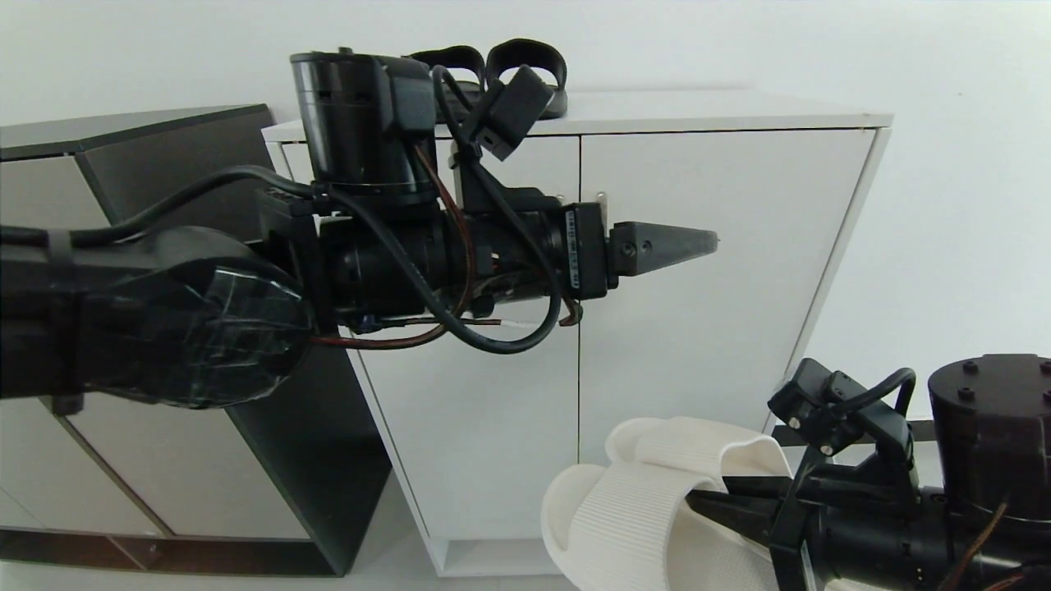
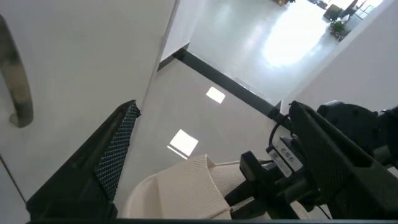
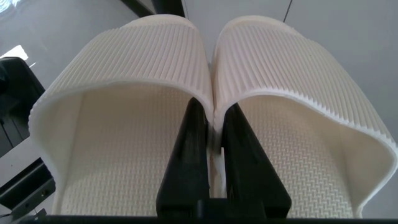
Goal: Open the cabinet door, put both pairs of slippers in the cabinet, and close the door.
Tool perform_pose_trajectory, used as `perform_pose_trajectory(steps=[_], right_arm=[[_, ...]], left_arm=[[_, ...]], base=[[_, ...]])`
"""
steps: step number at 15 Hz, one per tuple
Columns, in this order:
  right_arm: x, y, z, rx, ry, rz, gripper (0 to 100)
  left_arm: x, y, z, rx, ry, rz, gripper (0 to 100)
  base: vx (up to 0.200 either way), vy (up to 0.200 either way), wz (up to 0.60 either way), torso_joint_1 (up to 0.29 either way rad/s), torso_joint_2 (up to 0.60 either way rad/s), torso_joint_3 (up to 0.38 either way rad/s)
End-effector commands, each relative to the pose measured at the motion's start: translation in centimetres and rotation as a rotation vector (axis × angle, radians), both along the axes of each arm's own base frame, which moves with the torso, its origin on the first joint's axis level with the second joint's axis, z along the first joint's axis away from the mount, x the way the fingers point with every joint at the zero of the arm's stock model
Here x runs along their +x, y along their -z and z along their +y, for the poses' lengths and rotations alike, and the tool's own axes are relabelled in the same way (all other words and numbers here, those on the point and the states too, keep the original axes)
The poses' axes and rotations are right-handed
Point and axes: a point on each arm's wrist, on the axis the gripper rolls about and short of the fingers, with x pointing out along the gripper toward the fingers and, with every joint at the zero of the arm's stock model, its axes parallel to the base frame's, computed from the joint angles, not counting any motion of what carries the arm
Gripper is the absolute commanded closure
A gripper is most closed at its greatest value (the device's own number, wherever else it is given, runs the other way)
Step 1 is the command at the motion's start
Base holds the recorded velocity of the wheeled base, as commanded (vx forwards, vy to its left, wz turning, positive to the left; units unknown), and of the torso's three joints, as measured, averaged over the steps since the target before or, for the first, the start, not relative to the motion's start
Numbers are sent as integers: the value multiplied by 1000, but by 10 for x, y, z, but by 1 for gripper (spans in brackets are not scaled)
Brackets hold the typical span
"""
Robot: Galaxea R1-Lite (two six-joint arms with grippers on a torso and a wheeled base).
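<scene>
Standing shut, the cabinet (image 1: 706,287) has both doors flush, so I judge that the opening step is not yet done. The left gripper (image 1: 706,240) is held level in front of the doors at about handle height. It sits near the centre seam, probably so that it can take the handle (image 2: 18,87), which it is near but not touching. It is wide open.

The right gripper (image 3: 211,124) waits low beside the cabinet's right door and carries the white slippers (image 1: 649,492) ready for loading. Its fingers (image 3: 186,155) are nearly closed, one slid inside each slipper, and they pinch the two touching inner walls together so the pair travels as one. The black slippers (image 1: 525,70) sit on the cabinet's top, well apart from both grippers.
</scene>
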Motion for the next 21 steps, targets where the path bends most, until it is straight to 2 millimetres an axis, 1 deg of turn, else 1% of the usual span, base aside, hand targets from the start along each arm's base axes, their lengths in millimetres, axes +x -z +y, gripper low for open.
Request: perform_pose_trajectory(steps=[1,4,7,10,13,14,15,17,21], right_arm=[[0,0,0,-1,-1,0,100],[0,0,0,0,-2,0,100],[0,0,0,-1,1,0,100],[0,1,0,-2,-1,1,100],[0,1,0,-1,-1,1,100],[0,1,0,-1,-2,1,100],[0,1,0,-1,-1,1,100],[0,1,0,-1,-2,1,100],[0,1,0,-2,-4,3,100]], left_arm=[[11,9,-7,15,-6,18,0],[15,5,-7,7,-72,5,0],[25,4,-4,6,-145,-5,0],[44,12,-6,18,-237,-3,0],[55,16,-6,26,-264,-11,0],[57,15,-5,25,-272,-16,0],[65,18,-6,29,-296,-19,0],[71,23,-11,37,-299,-11,0],[73,29,-17,45,-285,-2,0]], base=[[0,0,0,0,0,0],[0,0,0,0,0,0],[0,0,0,0,0,0],[0,0,0,0,0,0],[0,0,0,0,0,0],[0,0,0,0,0,0],[0,0,0,0,0,0],[0,0,0,0,0,0],[0,0,0,0,0,0]])
